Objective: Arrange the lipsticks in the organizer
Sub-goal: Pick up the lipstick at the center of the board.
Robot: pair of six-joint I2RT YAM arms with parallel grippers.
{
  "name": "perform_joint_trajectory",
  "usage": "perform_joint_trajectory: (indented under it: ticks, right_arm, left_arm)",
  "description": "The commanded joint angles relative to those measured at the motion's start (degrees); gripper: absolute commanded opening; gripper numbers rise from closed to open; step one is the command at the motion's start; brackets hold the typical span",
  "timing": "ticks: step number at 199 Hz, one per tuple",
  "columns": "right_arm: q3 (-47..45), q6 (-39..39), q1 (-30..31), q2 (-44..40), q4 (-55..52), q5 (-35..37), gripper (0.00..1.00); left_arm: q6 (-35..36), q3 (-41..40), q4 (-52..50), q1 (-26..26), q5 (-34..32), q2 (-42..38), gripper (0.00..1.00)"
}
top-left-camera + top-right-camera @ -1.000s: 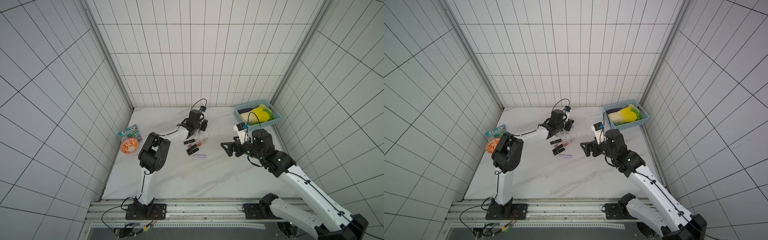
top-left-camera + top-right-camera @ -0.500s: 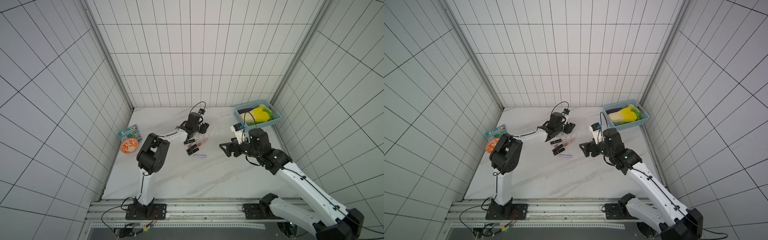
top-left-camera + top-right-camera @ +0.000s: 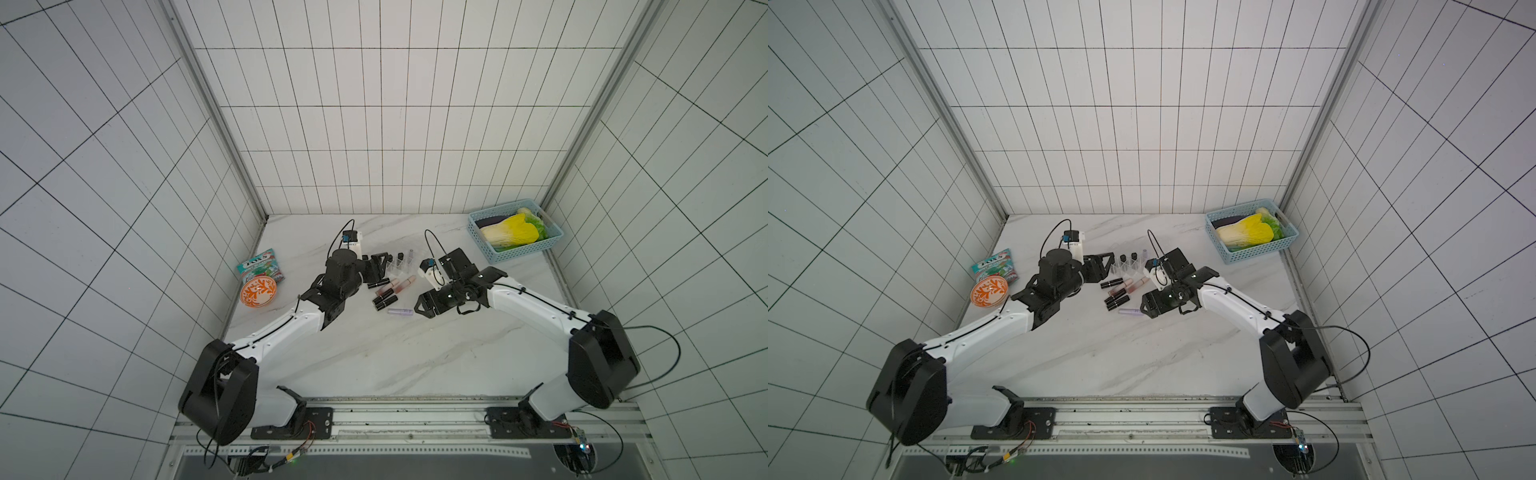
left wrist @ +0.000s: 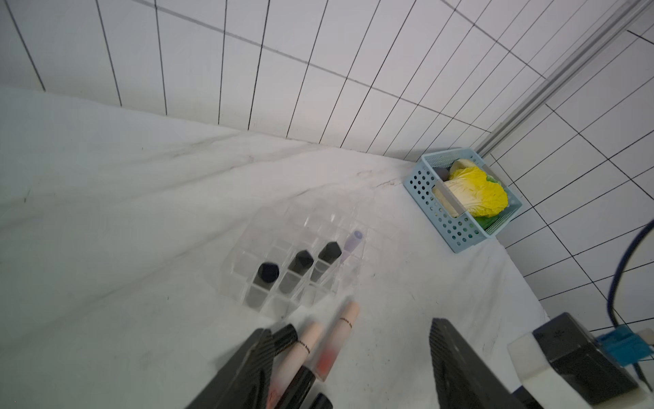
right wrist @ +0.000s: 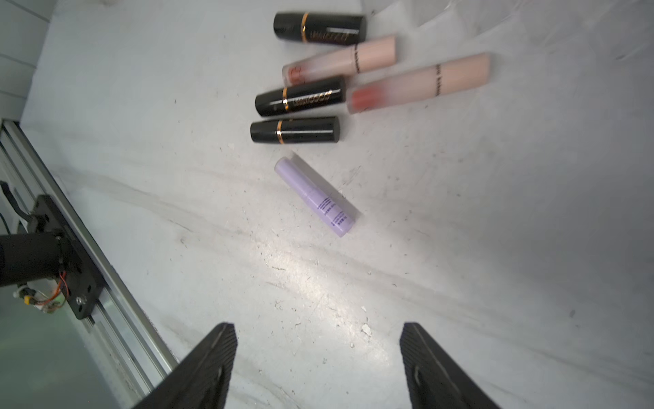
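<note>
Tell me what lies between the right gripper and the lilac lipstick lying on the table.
Nothing: in the right wrist view, only bare marble table separates the right gripper from the lilac lipstick.

Right gripper [image 5: 316, 329]: bare marble ahead up to lilac tube [image 5: 315, 196], black tubes [image 5: 295, 129] packed beyond. Left gripper [image 4: 350, 327]: pink tubes [image 4: 341, 336], organizer [image 4: 283, 226] ahead.

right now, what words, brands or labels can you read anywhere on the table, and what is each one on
Nothing reads with certainty.
teal printed snack packet: large white brand letters, too blurred.
black lipstick tubes with gold bands: gold lettering, smeared.
translucent pink tubes with pale caps: black print ring, too small.
lilac plastic tube lying flat: purple print, too small.
</note>
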Motion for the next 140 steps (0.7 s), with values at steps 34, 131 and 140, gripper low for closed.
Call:
perform_joint_trajectory:
  ticks: [34,131,140]
  right_arm:
    - [8.23,-4.11,5.57,8.89,-2.93,5.49,0.75]
    - [17.43,-10.89,7.84,22.56,-6.78,12.97,0.73]
    - [17.73,-10.88,7.80,23.24,-6.95,12.80,0.72]
  left_arm:
    - [-8.71,-7.97,2.79,4.32,4.17,-9.27,0.66]
    - [-8.89,-9.19,2.65,8.46,7.66,-12.00,0.65]
    - [-8.89,-9.20,2.64,8.58,7.85,-12.02,0.65]
